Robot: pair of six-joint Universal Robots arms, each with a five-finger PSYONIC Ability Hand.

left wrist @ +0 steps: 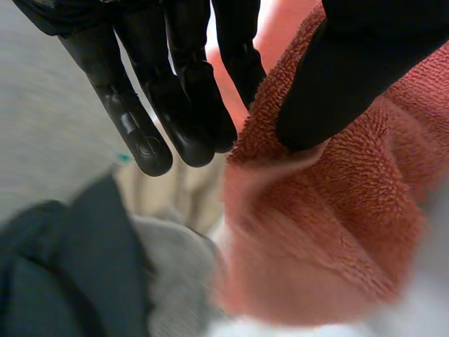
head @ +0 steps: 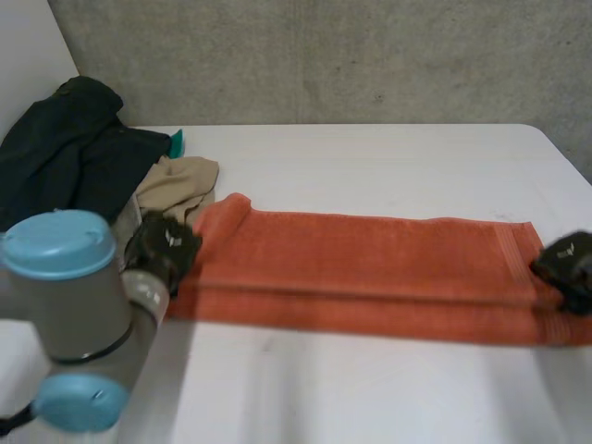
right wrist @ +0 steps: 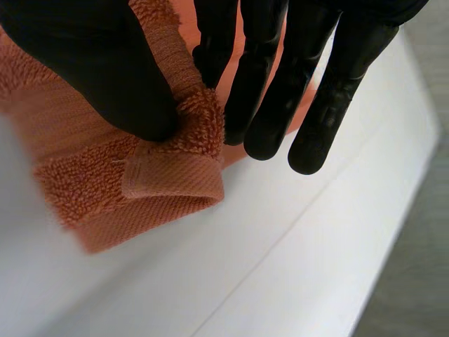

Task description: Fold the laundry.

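Note:
An orange towel (head: 370,268) lies stretched across the table, folded lengthwise into a long strip. My left hand (head: 163,248) is at its left end; in the left wrist view the thumb (left wrist: 337,77) and a finger pinch the towel's corner (left wrist: 330,210). My right hand (head: 568,263) is at the towel's right end; there the thumb (right wrist: 105,70) presses a folded corner (right wrist: 168,175) against the fingers (right wrist: 266,91). Both ends look slightly lifted off the table.
A pile of dark garments (head: 74,148) and a beige cloth (head: 180,185) lie at the table's back left, close to my left hand. White table (head: 370,388) stretches in front of and behind the towel. A concrete wall (head: 324,55) backs the table.

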